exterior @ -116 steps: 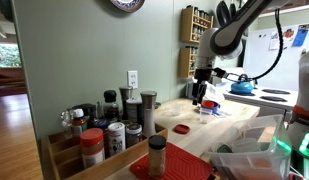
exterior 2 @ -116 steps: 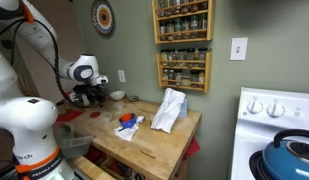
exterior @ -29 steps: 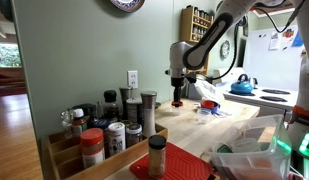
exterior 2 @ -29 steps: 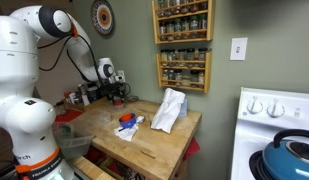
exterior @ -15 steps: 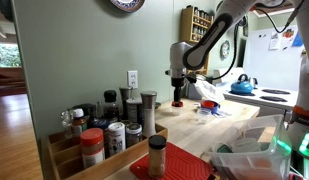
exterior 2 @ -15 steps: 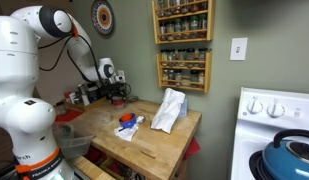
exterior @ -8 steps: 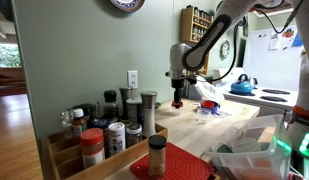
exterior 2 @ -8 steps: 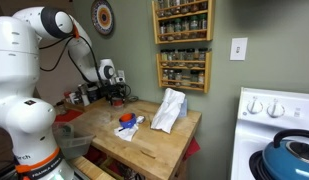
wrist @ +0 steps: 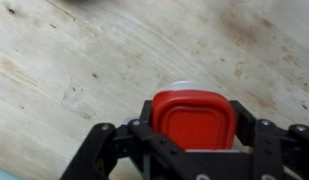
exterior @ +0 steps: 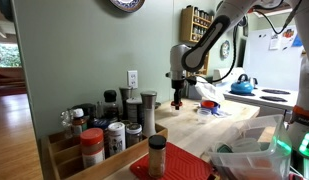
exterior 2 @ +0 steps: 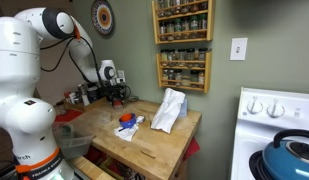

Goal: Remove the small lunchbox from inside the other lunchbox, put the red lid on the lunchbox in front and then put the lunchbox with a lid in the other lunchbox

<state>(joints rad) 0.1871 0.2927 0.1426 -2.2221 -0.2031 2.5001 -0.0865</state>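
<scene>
In the wrist view the red lid [wrist: 194, 118] sits on the small lunchbox [wrist: 184, 87], whose cream rim peeks out past the lid's far edge. It stands on the wooden counter [wrist: 84, 60]. My gripper [wrist: 194, 115] straddles it from above, and its black fingers [wrist: 144, 125] press against both sides of the lid. In both exterior views the gripper [exterior: 177, 100] [exterior 2: 118, 97] hangs low over the counter's back edge by the wall. The other lunchbox is out of the wrist view, but I can see it on the counter in both exterior views.
Spice jars [exterior: 104, 130] crowd a wooden rack near one camera. A white bag [exterior 2: 171, 108] and a white cloth [exterior 2: 127, 122] lie on the counter [exterior 2: 144, 145]. Wall spice racks [exterior 2: 182, 45] hang above. A blue kettle [exterior 2: 289, 150] sits on the stove.
</scene>
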